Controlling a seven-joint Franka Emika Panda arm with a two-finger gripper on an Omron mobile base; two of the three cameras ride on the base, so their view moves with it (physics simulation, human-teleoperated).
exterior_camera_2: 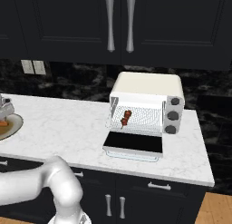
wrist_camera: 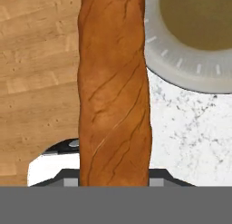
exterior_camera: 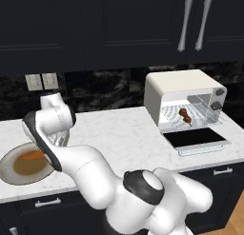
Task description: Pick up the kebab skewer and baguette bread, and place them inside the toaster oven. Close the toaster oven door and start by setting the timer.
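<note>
– Gripper (wrist_camera: pixel 113 181) status?
– Pinching the baguette (wrist_camera: pixel 113 82). A dark fingertip (wrist_camera: pixel 68 178) sits tight against each side of the loaf at its near end.
– Where does the loaf run from there?
– Straight out ahead of the fingers, filling the middle of the hand view. The plate (wrist_camera: pixel 172 60) lies just beside it on one side, with marble counter (wrist_camera: pixel 190 137) below that and wooden floor on the other side.
– Is it clear of the plate?
– Cannot tell. In the left base view the orange loaf (exterior_camera: pixel 33 156) shows over the plate (exterior_camera: pixel 7 174), partly behind the arm.
– And the skewer?
– Well away from the gripper, on the rack inside the oven (exterior_camera: pixel 176 84); the skewer (exterior_camera: pixel 185 115) stands out against the wires.
– Door?
– The door (exterior_camera: pixel 195 138) is dropped flat in front of the oven, far from the hand.
</note>
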